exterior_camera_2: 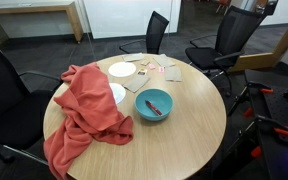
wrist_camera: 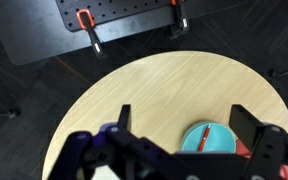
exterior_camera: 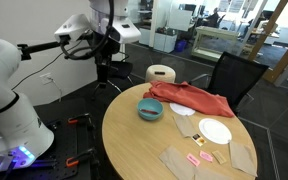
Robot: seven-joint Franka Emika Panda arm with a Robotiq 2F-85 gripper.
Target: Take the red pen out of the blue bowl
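Observation:
The blue bowl [exterior_camera: 150, 109] stands on a round wooden table [exterior_camera: 134, 140], beside a red cloth [exterior_camera: 189, 98]. In an exterior view the bowl [exterior_camera_2: 144, 100] holds the red pen [exterior_camera_2: 155, 106], which lies slanted inside it. In the wrist view the bowl [wrist_camera: 220, 142] with the pen [wrist_camera: 204, 138] shows low down between my fingers. My gripper [wrist_camera: 184, 110] is open and empty, high above the table and well apart from the bowl. In an exterior view the gripper [exterior_camera: 105, 52] hangs near the table's edge on the pegboard side.
The red cloth [exterior_camera_2: 84, 110] drapes over the table edge next to the bowl. A white plate [exterior_camera_2: 122, 69], tan pads and small pink items [exterior_camera: 197, 158] lie on the table. Black chairs [exterior_camera_2: 156, 30] stand around it. A black pegboard with clamps [wrist_camera: 124, 25] lies past the edge.

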